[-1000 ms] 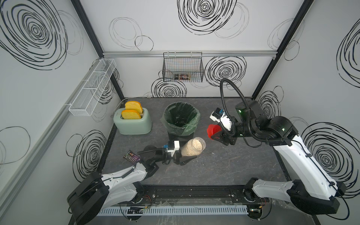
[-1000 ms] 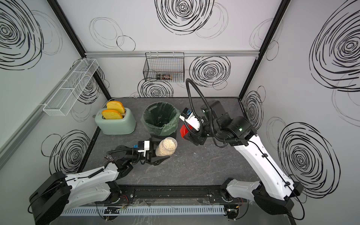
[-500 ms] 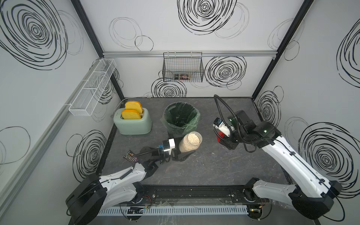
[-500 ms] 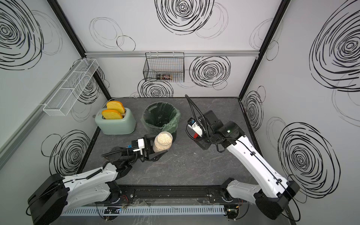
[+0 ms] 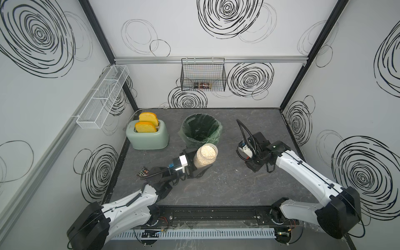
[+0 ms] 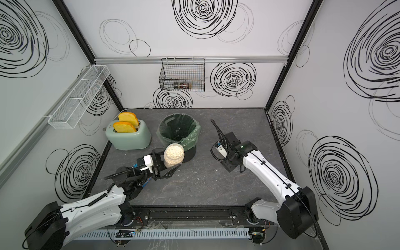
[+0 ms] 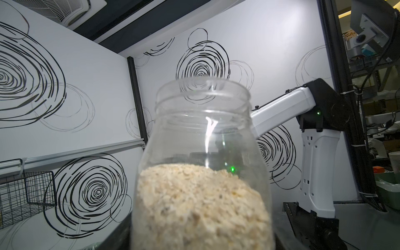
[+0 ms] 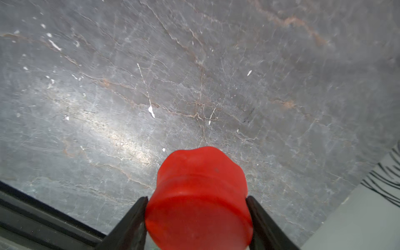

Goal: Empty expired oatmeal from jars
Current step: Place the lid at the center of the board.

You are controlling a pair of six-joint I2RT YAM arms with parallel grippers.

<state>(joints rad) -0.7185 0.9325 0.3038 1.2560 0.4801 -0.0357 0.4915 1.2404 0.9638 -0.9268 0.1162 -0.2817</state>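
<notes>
Left claw [image 5: 200, 162] grips open jar [image 5: 205, 156], roughly upright, oatmeal [image 5: 208, 151] inside, just beside bin [image 5: 218, 129]; bin lies beyond jar, so tip forward. Right claw [image 8: 198, 208] clamps lid [image 8: 200, 181], well apart from bin.

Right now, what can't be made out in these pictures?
- Lid: in both top views, nearly hidden under the right arm.
- Jar base: left wrist view, cut off by the bottom edge.
- Bin bottom: top views, lost in dark liner.
- Small jars in basket: top views, too small behind mesh.
- Packet: top views, too small to read.
</notes>
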